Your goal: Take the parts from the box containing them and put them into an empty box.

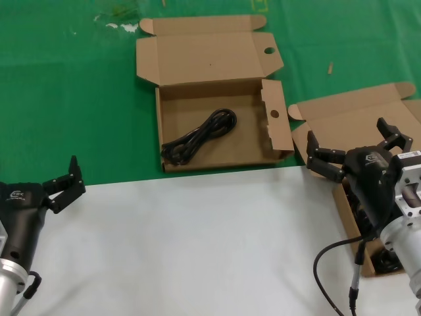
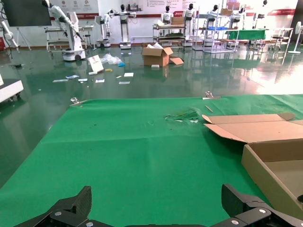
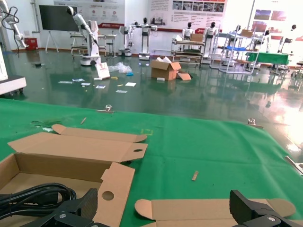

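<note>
One black bundled power cable is lying loosely coiled on the floor of the cardboard box with round finger holes, running diagonally across its middle. That box is sitting open on the green cloth, its lid folded back flat away from the robot, with one hole in the lid flap and another in the side flap on the robot's right. In the right wrist view the same cable is showing inside that box, just beside the holed side flap.

Well to the robot's right, the plain-lidded cardboard box is also standing open, its lid leaning back. The right arm is covering most of its inside, though some dark cable is showing at the near end below the arm.

The right gripper is hanging over that plain box with its fingers spread wide apart, gripping nothing. The left gripper is resting idle at the robot's left, at the edge where the white tabletop meets the green cloth; its fingers are likewise spread open and empty.
</note>
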`<state>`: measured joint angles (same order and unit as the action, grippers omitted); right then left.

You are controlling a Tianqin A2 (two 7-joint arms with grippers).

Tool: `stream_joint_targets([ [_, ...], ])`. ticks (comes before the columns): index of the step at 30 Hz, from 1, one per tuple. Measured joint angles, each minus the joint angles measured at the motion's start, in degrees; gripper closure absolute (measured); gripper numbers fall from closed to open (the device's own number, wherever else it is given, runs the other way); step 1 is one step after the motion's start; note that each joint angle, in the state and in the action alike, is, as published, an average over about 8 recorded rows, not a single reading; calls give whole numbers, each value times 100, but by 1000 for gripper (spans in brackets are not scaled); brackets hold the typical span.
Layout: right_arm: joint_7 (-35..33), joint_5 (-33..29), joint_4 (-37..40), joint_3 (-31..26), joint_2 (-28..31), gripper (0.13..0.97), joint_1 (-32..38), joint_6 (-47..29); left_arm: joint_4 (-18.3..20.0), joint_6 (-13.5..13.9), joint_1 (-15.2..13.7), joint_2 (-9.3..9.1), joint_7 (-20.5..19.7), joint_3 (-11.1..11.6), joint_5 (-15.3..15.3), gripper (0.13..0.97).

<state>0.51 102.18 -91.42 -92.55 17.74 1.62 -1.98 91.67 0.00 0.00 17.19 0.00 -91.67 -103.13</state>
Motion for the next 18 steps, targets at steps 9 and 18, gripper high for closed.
stream_joint_targets([
  [9, 0, 0, 0, 0, 0, 129, 0, 0, 0, 0, 0, 0, 0, 0, 0, 132],
  [18, 0, 0, 0, 0, 0, 129, 0, 0, 0, 0, 0, 0, 0, 0, 0, 132],
])
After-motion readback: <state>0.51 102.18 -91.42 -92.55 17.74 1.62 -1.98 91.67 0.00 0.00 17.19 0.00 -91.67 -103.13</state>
